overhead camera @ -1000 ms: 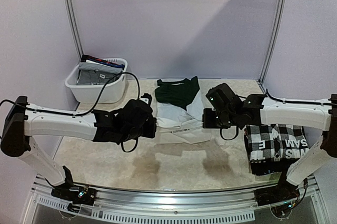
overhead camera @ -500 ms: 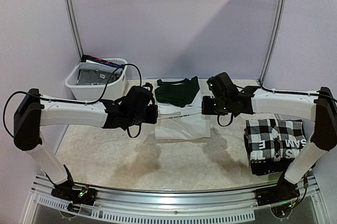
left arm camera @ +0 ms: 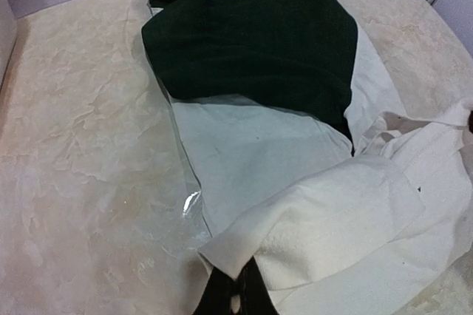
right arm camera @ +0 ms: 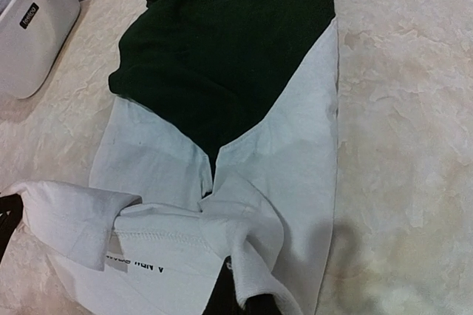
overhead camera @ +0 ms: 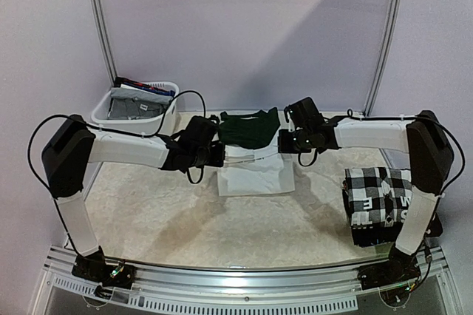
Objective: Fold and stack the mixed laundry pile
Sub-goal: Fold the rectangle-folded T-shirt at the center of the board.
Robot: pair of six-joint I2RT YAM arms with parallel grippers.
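A white cloth with a dark green upper part (overhead camera: 251,154) lies flat at the middle back of the table. My left gripper (overhead camera: 219,155) is shut on its lower left white hem (left arm camera: 244,245), lifted over the garment. On the other side my right gripper (overhead camera: 284,143) is shut on the lower right hem (right arm camera: 255,271). The hem hangs stretched between both grippers above the cloth's body (right arm camera: 284,152). A folded black-and-white checkered shirt (overhead camera: 380,195) with a black piece bearing white letters (overhead camera: 384,208) lies stacked at the right. More laundry sits in the basket (overhead camera: 137,108).
The white plastic basket (overhead camera: 159,129) stands at the back left, close to my left arm; its corner shows in the right wrist view as basket (right arm camera: 33,34). Two upright metal poles (overhead camera: 103,26) frame the purple back wall. The table's metal front rail (overhead camera: 236,285) runs below.
Both grippers have carried the white hem away from the near side toward the back, over the garment's white part. The arms have stretched out further; the cloth now looks shorter, doubled over.
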